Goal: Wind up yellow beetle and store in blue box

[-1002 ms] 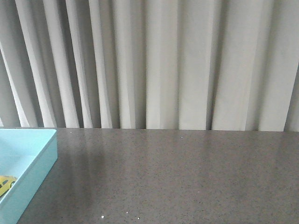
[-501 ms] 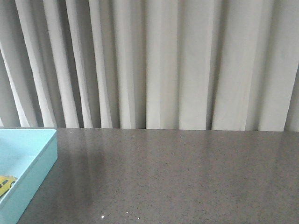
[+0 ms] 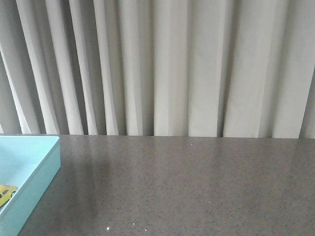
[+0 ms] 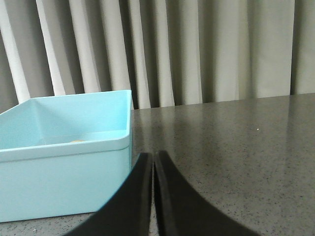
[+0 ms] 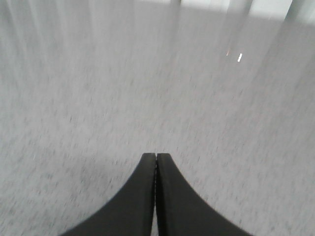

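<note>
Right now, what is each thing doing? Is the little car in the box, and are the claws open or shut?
yellow beetle: lying inside the box, nobody holding it.
blue box: open on top, sitting on the table.
left gripper: shut, holding nothing.
right gripper: shut, holding nothing, over bare table.

This looks like a staged test or lab setup rather than a home. A bare grey speckled tabletop [image 3: 197, 187] runs back to its far edge, where a pale pleated curtain [image 3: 172, 64] closes off everything behind.
</note>
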Robot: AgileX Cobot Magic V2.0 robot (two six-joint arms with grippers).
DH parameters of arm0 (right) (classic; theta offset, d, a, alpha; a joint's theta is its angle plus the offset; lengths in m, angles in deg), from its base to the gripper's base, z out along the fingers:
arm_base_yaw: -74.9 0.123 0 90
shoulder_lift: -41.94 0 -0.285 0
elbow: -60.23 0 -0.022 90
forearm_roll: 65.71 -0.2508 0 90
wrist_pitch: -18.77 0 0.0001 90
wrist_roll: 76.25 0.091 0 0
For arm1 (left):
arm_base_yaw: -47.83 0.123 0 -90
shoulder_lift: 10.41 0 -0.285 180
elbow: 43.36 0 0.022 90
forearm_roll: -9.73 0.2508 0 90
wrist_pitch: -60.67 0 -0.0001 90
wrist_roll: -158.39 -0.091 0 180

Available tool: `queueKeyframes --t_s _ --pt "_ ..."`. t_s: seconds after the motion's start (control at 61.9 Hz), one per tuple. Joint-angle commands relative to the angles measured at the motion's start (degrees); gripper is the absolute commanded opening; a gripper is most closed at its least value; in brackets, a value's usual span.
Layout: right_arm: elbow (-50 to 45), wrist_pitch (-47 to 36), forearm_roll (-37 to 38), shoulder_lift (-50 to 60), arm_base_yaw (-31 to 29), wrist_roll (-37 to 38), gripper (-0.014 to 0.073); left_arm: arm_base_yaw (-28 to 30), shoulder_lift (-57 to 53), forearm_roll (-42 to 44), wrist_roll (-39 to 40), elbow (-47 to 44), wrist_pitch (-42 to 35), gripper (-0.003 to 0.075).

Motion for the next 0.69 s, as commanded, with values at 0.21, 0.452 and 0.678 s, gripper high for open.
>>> queueKeyframes --t_s 0.21,0.452,0.678 --pt "-21.54 -27.47 0.31 22.78 -3.17 -0.21 -0.0007 -0.13 -0.91 -0.09 0.55 0.52 -4.47 -0.0006" --pt "-32.34 -33.34 0.26 29.96 -5.32 -0.21 -0.0007 -0.13 -0.91 -0.09 0.55 0.52 -4.47 -0.0006" --pt "-32.21 -32.00 -1.99 29.97 -5.32 0.26 -0.0006 -0.13 -0.91 -0.09 0.55 0.52 -4.47 -0.0006"
